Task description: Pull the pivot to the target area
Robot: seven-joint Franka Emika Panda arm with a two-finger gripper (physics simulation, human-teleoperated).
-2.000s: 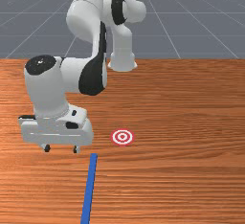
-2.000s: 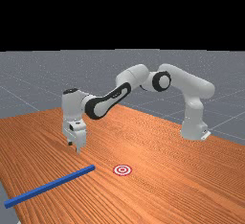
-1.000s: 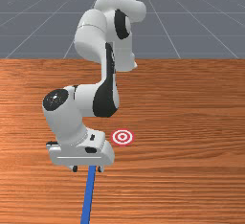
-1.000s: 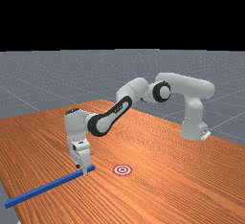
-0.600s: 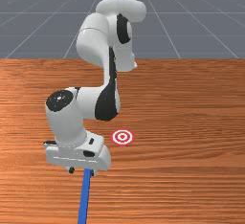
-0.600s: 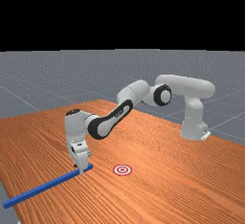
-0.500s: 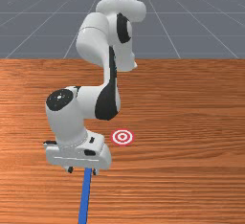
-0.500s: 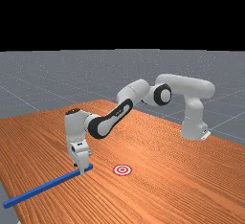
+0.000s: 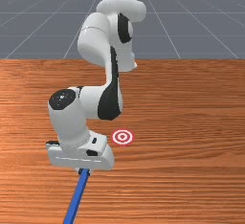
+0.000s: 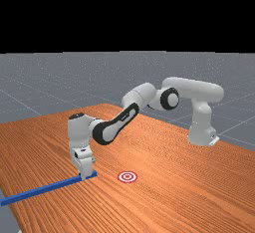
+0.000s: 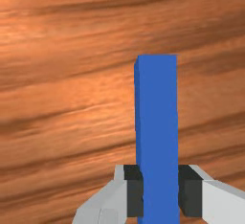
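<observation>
Tool (image 9: 84, 172) tight on bar (image 9: 76, 198), grey floor (image 9: 201, 31) beyond wooden table (image 9: 191, 184)

The tool (image 9: 84, 172) has come down closer to the target (image 9: 122, 137), and its once-spread fingers now grip the blue bar (image 9: 77, 199) from both sides. The bar has swung, both its ends now farther from the target.

no readable text, no legible label or brand, no number, no sign that can be read
</observation>
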